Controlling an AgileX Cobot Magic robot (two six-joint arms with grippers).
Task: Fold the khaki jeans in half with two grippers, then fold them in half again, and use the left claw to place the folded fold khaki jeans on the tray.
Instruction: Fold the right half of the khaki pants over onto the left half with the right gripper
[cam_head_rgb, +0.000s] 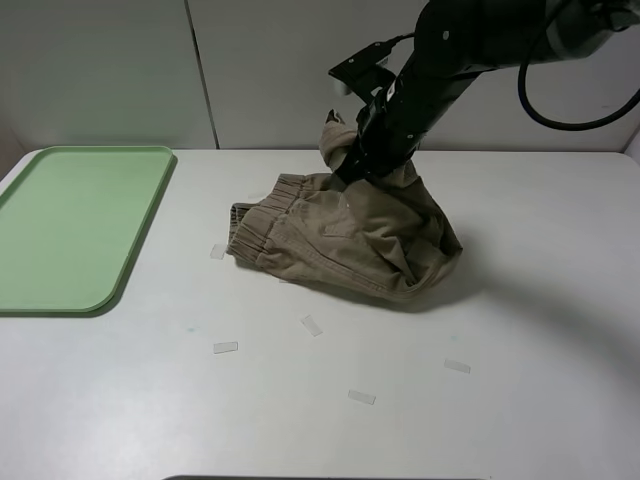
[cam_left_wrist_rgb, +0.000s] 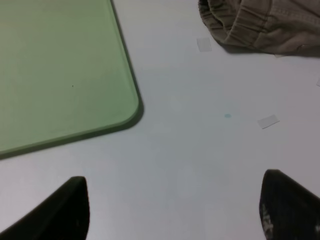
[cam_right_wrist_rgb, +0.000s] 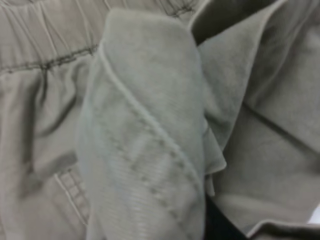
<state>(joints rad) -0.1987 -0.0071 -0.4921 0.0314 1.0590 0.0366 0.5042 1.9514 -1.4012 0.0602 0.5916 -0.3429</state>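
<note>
Khaki jeans (cam_head_rgb: 350, 240) sit bunched mid-tabletop (cam_head_rgb: 500, 400), gathered elastic end twd the tray (cam_head_rgb: 80, 225) but well apart from it. One leg corner's pulled up off the heap: my right pincer (cam_head_rgb: 352, 158) is clenched on that fabric. R wrist cam gives me nothing but khaki cloth and a stitched hem, close-up and blurry. Left pincer (cam_left_wrist_rgb: 175, 210) hangs released over bare tabletop near the tray's rounded corner, nothing btwn its fingers. Few tape bits (cam_head_rgb: 225, 347) are scattered in front.
</note>
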